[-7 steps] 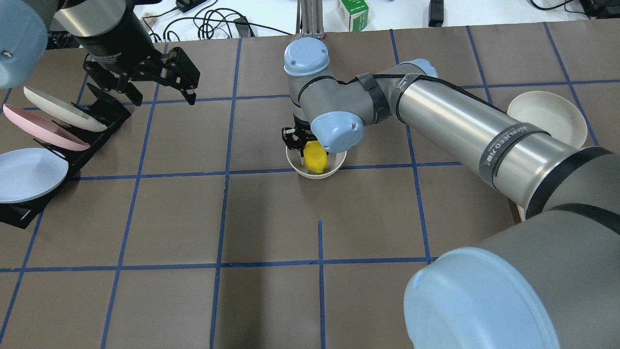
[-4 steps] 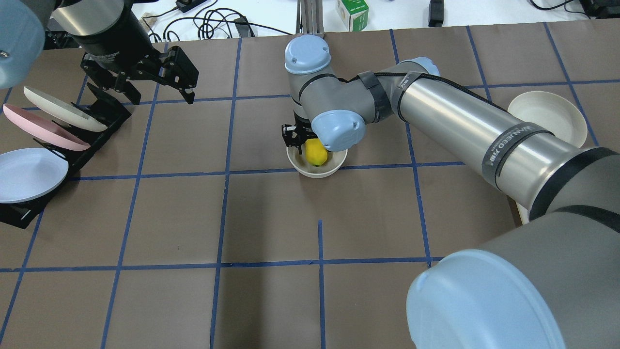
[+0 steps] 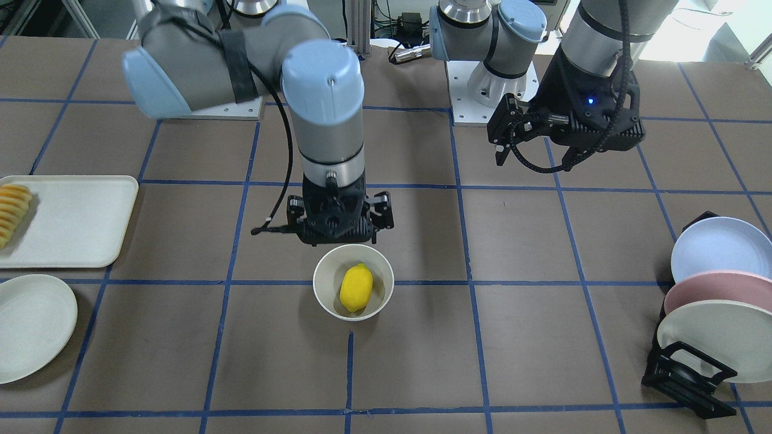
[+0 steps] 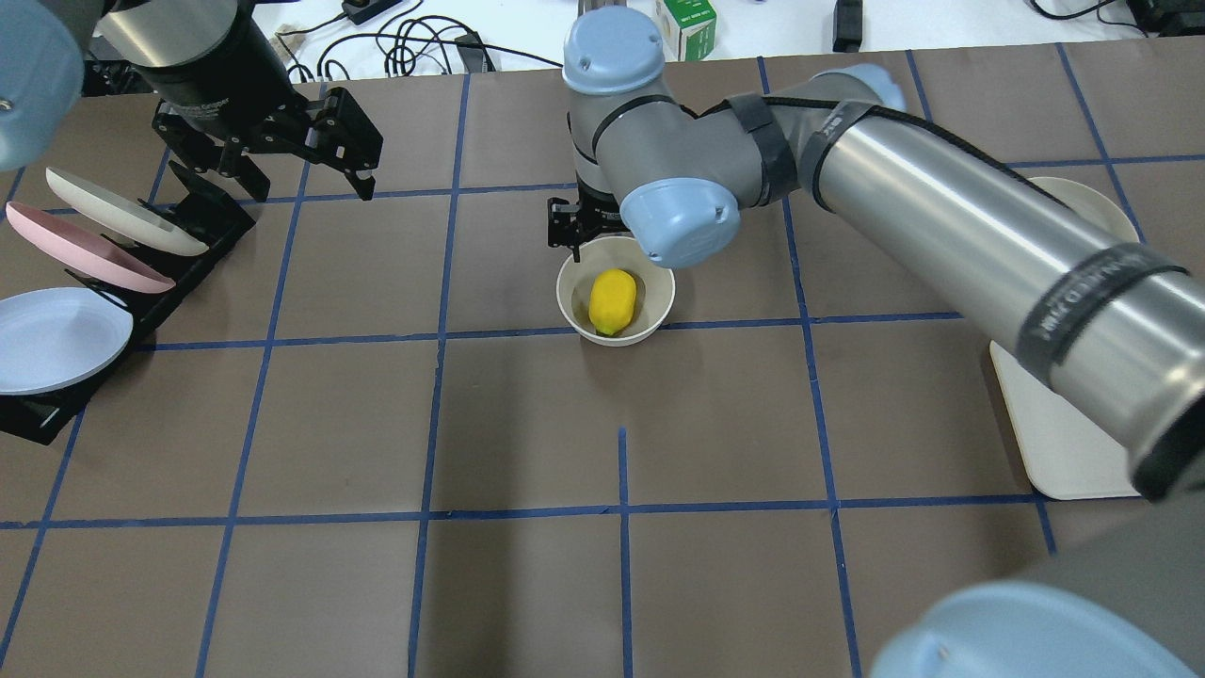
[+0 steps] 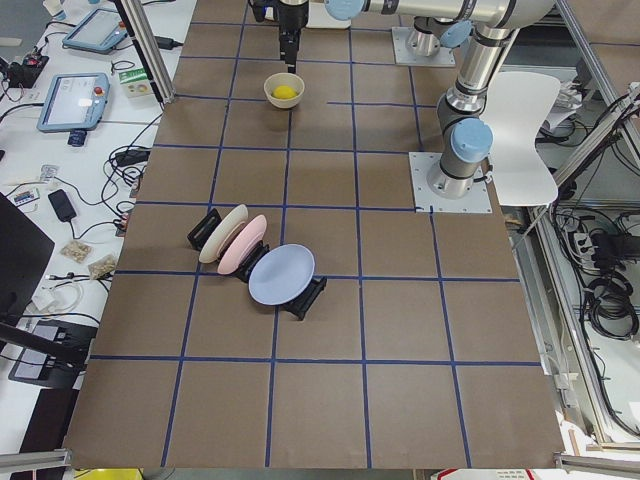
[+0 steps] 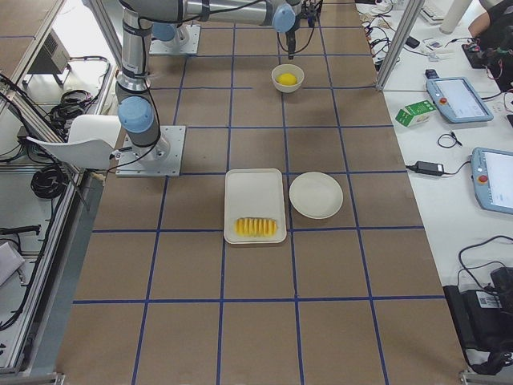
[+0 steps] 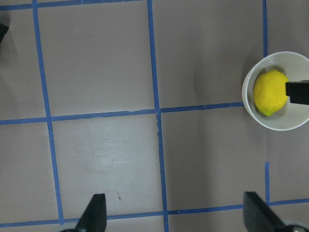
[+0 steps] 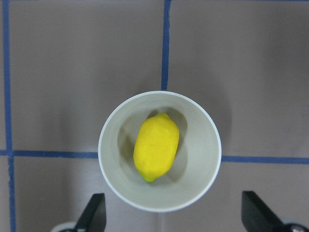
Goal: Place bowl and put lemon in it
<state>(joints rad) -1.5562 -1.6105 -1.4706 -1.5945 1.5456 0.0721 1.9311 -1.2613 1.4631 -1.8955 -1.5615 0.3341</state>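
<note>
Right wrist-mounted view looks straight down on the lemon (image 8: 156, 147), which lies loose inside the bowl (image 8: 203, 179) on the brown table (image 4: 527, 424). The right gripper (image 8: 176, 216) hangs above it, jaws spread wide and holding nothing. The left gripper (image 7: 177, 215), likewise spread and holding nothing, hovers near the plate rack (image 4: 202, 221).

right hand (image 3: 339, 234) over bowl (image 3: 324, 283), rack (image 3: 687, 378) well apart

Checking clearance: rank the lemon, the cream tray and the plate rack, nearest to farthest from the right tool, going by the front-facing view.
1. lemon, in the bowl next to the right tool, mid-table.
2. cream tray, at the view's left edge.
3. plate rack, at the view's far right.
</note>
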